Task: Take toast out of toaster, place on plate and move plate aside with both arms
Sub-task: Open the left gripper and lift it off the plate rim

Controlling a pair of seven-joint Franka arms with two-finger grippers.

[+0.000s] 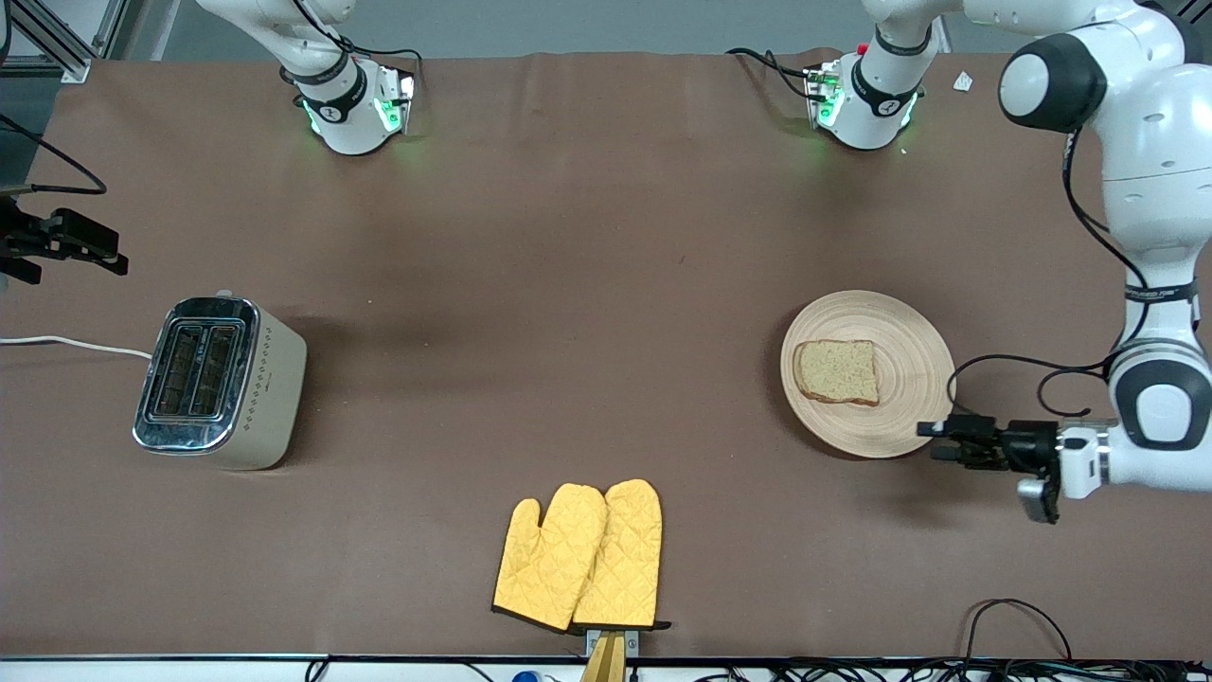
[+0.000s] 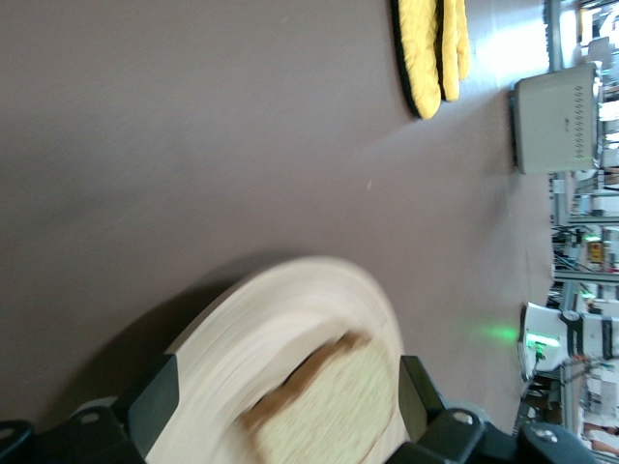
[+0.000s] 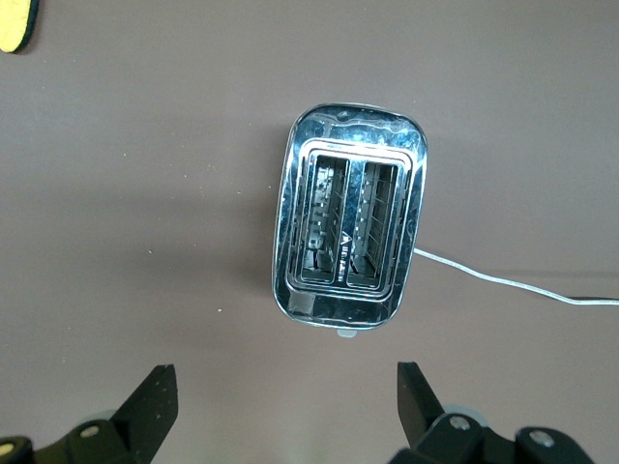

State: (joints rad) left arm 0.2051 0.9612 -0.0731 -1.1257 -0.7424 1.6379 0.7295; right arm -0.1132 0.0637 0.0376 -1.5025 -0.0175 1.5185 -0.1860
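The toast [image 1: 838,371] lies flat on the round wooden plate [image 1: 909,379], which rests on the table toward the left arm's end. My left gripper [image 1: 933,441] is open and low at the plate's rim, on the side nearer the front camera. In the left wrist view its fingers [image 2: 155,406] stand wide apart, with the plate [image 2: 261,329] and the toast [image 2: 329,406] close in front of them. My right gripper [image 1: 112,256] is open and empty, up over the table beside the toaster [image 1: 222,379]. The right wrist view looks down on the toaster [image 3: 348,232], whose two slots are empty.
A pair of yellow oven mitts [image 1: 582,554] lies near the table's front edge, at its middle. The toaster's white cord [image 1: 66,344] runs off toward the right arm's end. Loose black cables [image 1: 1013,616] lie at the front edge near the left arm's end.
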